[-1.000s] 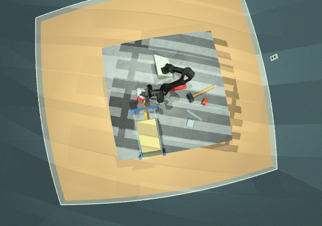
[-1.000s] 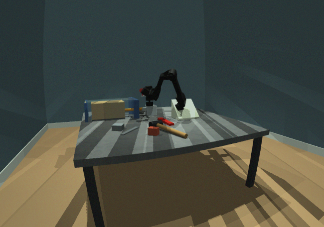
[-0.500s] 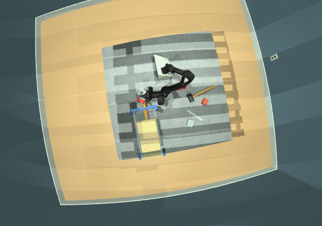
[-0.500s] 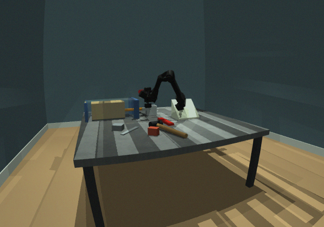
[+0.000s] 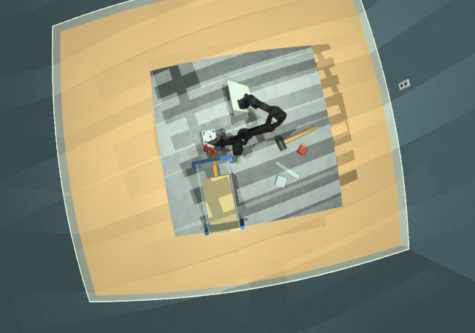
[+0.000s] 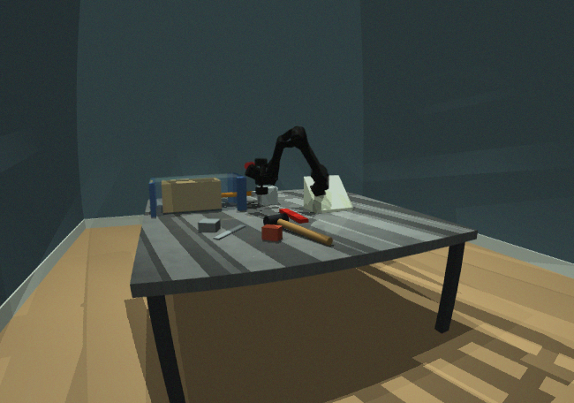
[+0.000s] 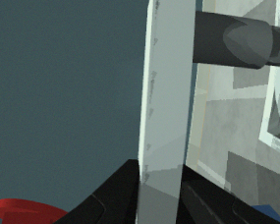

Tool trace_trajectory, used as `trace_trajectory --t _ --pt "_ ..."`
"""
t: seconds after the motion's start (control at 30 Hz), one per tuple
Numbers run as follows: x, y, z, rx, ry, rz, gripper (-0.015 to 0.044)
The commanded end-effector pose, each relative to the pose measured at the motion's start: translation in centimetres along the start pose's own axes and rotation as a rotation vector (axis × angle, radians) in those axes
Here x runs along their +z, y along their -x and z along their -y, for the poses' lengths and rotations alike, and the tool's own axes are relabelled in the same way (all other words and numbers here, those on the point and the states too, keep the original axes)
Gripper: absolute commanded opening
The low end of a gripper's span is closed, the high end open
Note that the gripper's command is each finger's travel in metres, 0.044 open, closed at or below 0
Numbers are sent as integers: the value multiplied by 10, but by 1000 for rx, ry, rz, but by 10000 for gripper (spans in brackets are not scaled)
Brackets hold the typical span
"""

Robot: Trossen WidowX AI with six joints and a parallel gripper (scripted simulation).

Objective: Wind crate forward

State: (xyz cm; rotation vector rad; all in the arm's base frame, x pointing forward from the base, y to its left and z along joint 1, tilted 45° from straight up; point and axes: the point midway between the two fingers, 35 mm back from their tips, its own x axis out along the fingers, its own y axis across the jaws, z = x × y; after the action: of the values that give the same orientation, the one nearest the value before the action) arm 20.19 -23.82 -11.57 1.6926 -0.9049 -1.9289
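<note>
My gripper point(image 5: 211, 143) point(image 6: 249, 171) point(image 7: 153, 170) is shut on the flat grey arm of the winch handle point(image 7: 169, 88). Its red knob point(image 5: 208, 148) point(image 6: 248, 164) point(image 7: 31, 211) is beside the fingers. Its dark shaft point(image 7: 226, 39) points toward the bench; the key's tip is out of view. The white winch point(image 5: 210, 134) point(image 6: 268, 195) is close beneath the gripper; I cannot tell whether the key is in its hole. An orange strap point(image 5: 215, 168) point(image 6: 236, 194) runs to the tan crate point(image 5: 216, 190) point(image 6: 191, 195), which sits flat, its front apart from the blue steel frame point(image 5: 211, 161) point(image 6: 243, 193).
A black-headed hammer point(image 5: 300, 134) point(image 6: 305, 231), orange-red block point(image 5: 302, 150) point(image 6: 272, 232), grey block point(image 5: 280, 181) point(image 6: 208, 224), thin pale bar point(image 5: 286, 169) point(image 6: 230, 231) and red bar point(image 6: 293, 216) lie on the bench. A white wedge point(image 5: 236, 93) point(image 6: 340, 195) stands by the arm's base.
</note>
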Motion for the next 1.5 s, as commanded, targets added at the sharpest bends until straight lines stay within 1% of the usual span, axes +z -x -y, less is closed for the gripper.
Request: trace_trajectory --t 0.0,1.47 --pt "0 -1 3 13 -7 5 0" --pt "-1 5 19 14 -7 -18 0"
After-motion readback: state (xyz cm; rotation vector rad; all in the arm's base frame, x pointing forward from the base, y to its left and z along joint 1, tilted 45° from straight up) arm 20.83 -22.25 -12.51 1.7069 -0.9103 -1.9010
